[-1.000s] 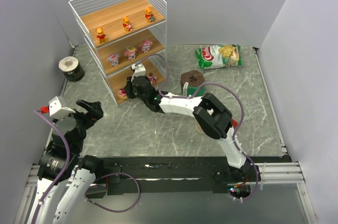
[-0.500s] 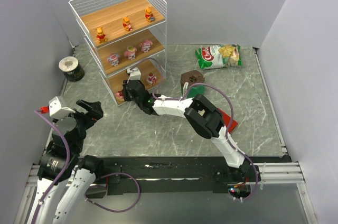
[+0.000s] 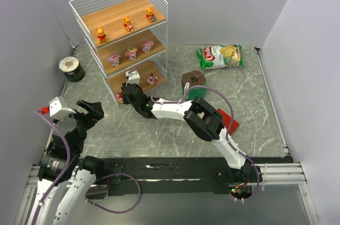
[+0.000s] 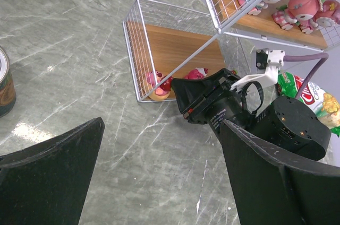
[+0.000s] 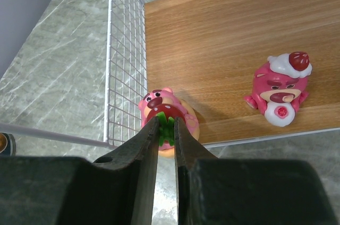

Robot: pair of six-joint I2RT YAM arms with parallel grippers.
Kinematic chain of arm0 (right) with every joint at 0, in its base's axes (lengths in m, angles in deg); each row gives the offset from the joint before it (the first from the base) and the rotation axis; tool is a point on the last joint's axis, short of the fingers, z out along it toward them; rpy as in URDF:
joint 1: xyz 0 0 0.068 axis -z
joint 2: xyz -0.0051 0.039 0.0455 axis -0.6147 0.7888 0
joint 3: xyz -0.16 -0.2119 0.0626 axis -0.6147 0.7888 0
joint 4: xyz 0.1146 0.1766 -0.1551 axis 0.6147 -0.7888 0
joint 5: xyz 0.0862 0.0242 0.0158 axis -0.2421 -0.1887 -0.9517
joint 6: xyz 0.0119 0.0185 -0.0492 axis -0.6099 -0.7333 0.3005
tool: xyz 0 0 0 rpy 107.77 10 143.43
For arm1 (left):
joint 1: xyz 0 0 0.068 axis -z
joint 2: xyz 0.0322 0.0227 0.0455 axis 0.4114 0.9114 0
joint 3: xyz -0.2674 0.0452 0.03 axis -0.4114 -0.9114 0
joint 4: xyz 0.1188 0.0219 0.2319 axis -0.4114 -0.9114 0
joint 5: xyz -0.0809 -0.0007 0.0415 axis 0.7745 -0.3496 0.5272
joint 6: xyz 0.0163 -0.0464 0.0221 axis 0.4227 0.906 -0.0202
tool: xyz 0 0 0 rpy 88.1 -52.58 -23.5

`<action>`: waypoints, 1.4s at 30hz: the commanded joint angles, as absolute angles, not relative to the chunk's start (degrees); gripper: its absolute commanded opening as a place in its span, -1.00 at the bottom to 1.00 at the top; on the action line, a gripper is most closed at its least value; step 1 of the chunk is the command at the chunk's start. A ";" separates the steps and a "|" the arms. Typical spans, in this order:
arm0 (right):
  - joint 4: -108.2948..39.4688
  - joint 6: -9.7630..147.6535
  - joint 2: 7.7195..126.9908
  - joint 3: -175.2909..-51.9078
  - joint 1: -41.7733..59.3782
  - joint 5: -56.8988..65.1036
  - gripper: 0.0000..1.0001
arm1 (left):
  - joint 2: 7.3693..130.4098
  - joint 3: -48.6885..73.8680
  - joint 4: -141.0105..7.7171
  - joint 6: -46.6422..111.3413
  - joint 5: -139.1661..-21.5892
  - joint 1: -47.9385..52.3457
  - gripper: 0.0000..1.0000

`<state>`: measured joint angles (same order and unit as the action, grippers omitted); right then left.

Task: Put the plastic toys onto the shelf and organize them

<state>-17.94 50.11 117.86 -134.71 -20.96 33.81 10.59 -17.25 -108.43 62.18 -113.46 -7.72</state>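
Note:
The white wire shelf [image 3: 159,20] stands at the back left. Three orange-yellow toys [image 3: 127,24] stand on its top tier and three pink ones [image 3: 131,52] on the middle tier. My right gripper [image 5: 166,129] is shut on the green leaf top of a pink bear toy [image 5: 153,101] at the front left corner of the bottom tier [image 5: 223,39]. In the top view this gripper [image 3: 126,91] reaches into that tier. A second pink bear [image 5: 279,87] stands to its right. My left gripper [image 4: 162,129] is open and empty over the table, near left [image 3: 91,111].
A dark can [image 3: 71,69] stands left of the shelf. A chip bag [image 3: 220,55] lies at the back right. A brown object [image 3: 192,80] and a red box [image 3: 229,121] lie right of the shelf, under my right arm. A tin [image 4: 4,81] shows in the left wrist view.
My right gripper has moved left along the bottom tier with the pink bear toy, a short way down into the front left corner. The left arm has not moved.

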 commanded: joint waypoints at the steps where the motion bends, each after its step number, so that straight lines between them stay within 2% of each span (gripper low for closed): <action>1: -15.27 50.71 119.08 -136.31 -21.49 35.83 -0.82 | 10.45 -17.30 -106.98 62.52 -114.13 -7.60 0.93; 19: -16.15 50.53 120.57 -136.40 -22.19 36.35 -0.42 | 10.01 -17.39 -106.89 62.52 -114.13 -7.60 0.93; 25: -14.49 51.68 118.73 -134.91 -22.36 37.14 0.03 | 10.27 -17.39 -106.81 62.43 -114.04 -7.60 0.93; 31: -11.68 54.22 114.17 -132.28 -22.89 37.58 0.30 | 10.36 -17.30 -106.89 62.43 -114.04 -7.60 0.93; 35: -9.22 55.63 109.59 -128.24 -23.42 37.85 0.38 | 9.74 -17.22 -106.46 62.08 -113.08 -7.60 0.93; 42: -6.22 57.21 96.77 -112.27 -24.03 36.53 0.64 | 8.16 -17.04 -106.19 61.90 -111.76 -7.60 0.93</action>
